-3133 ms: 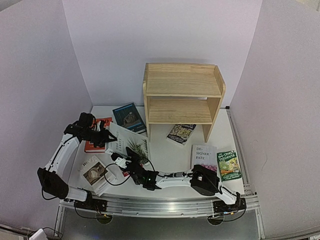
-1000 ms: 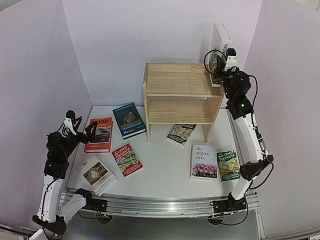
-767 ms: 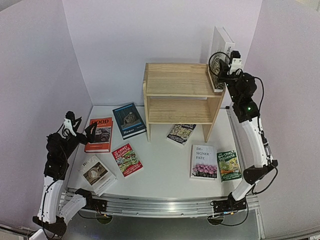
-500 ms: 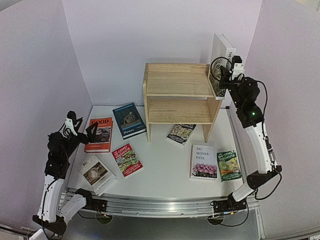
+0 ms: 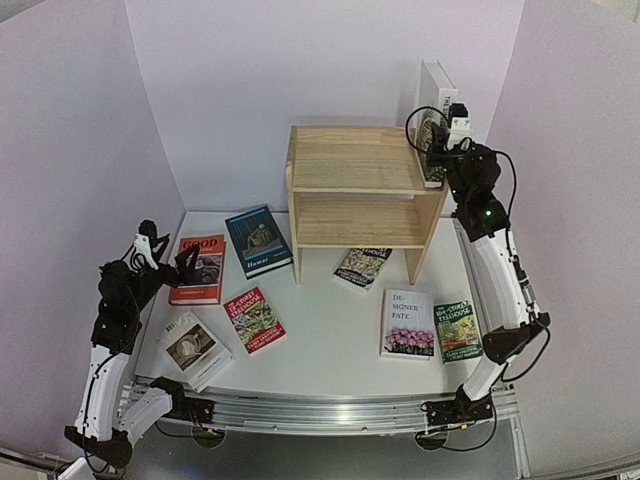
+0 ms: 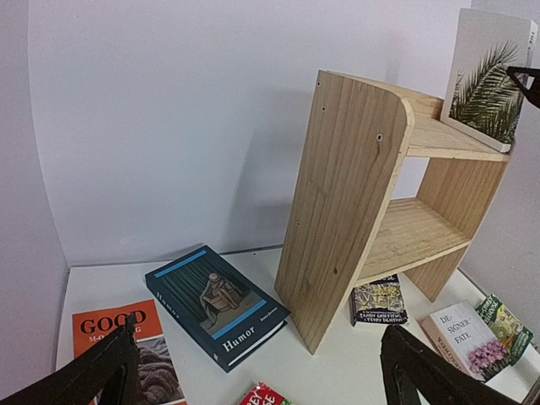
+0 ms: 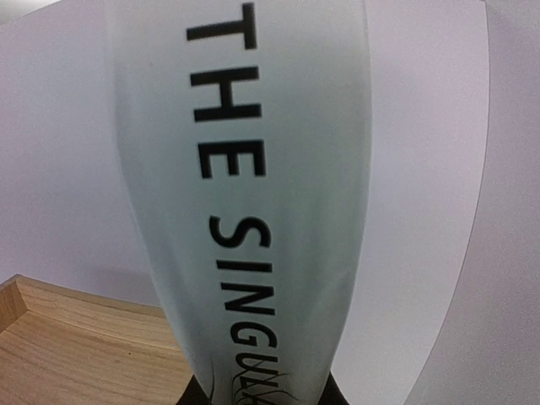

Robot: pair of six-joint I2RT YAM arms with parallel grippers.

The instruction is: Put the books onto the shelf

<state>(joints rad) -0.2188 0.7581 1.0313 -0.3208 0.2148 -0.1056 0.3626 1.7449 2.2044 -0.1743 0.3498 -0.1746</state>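
My right gripper [image 5: 447,138] is shut on a white book [image 5: 437,92] with a palm-leaf cover, held upright with its lower edge at the right end of the wooden shelf's [image 5: 365,160] top board. In the right wrist view its lettered spine [image 7: 245,194] fills the frame, with the right gripper [image 7: 261,398] closed at its foot. My left gripper [image 5: 165,262] hangs open and empty above the orange book [image 5: 198,268]. Flat on the table lie a dark teal book [image 5: 258,240], a red one [image 5: 253,318] and several others. The left wrist view shows the shelf [image 6: 346,194], the white book [image 6: 489,76] and the left gripper [image 6: 261,384].
A brown-and-white book [image 5: 195,348] lies at the front left. A dark patterned book [image 5: 362,267] lies partly under the shelf. A white flowered book [image 5: 407,323] and a green one [image 5: 457,331] lie at the front right. Lilac walls close in on three sides.
The right arm swung outward to the right with the white book, then came back left toward the shelf top's right end. The left gripper shifted slightly right and up, still open.
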